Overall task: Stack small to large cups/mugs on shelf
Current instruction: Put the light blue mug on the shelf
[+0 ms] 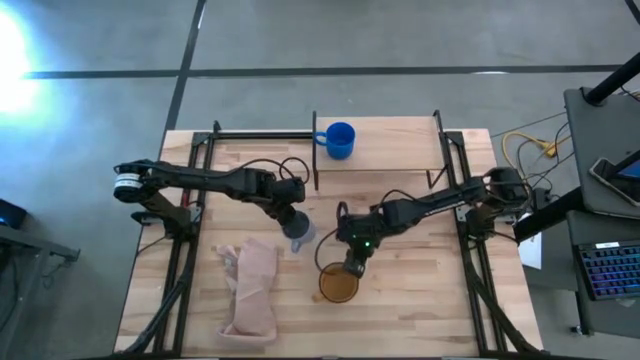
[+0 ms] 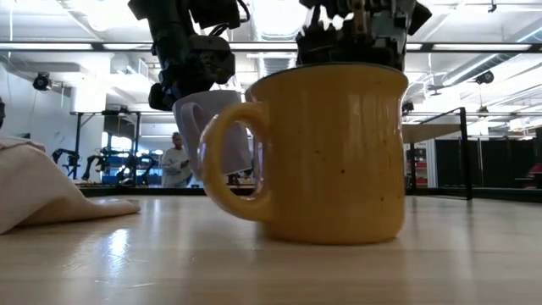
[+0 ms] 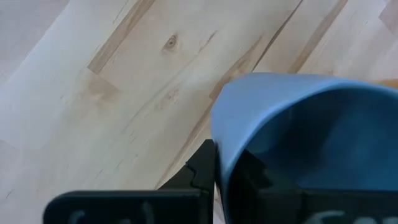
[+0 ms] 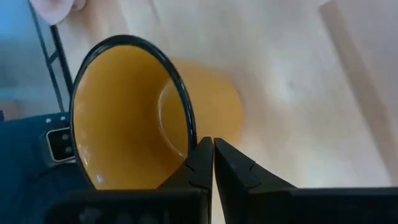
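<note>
- Three mugs show from above: the small blue mug stands on the shelf at the far side of the worktop, the grey-blue mug sits under the left tool near the middle, and the yellow mug stands just beside it toward the near edge, with the right tool at its rim. A pinkish cloth lies crumpled to the left of the yellow mug.
- At worktop level, the yellow mug rests on the wood with its handle to the left and the right tool at its rim; the grey-blue mug hangs clear of the surface behind it, held by the left tool.
- The left wrist camera shows the left tool's fingers clamped on the grey-blue mug's wall, one inside, one outside.
- The right wrist camera shows the right tool's fingers nearly together, just beside the yellow mug's dark rim.
</note>
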Controlling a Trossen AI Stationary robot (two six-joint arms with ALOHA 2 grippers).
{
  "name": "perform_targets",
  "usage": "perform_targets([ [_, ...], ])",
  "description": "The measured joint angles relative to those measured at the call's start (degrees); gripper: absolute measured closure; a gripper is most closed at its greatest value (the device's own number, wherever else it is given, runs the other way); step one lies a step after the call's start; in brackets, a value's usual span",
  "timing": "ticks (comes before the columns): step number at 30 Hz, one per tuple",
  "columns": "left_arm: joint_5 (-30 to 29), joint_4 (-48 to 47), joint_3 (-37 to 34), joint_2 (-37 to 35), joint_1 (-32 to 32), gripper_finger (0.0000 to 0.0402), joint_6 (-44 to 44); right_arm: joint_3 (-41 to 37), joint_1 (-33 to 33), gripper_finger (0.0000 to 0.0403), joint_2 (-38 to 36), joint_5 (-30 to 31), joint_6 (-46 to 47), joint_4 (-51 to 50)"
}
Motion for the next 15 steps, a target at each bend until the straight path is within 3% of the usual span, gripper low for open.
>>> perform_targets([
  [4,0.0,0.0,0.0,0.0,0.0,0.0396,0.0,0.0,1.9,0.0394,-0.2,8.2,4.7,-0.6],
  [15,0.6,0.0,0.0,0.0,0.0,0.0396,0.3,0.0,2.4,0.0394,-3.3,11.7,8.9,0.7],
])
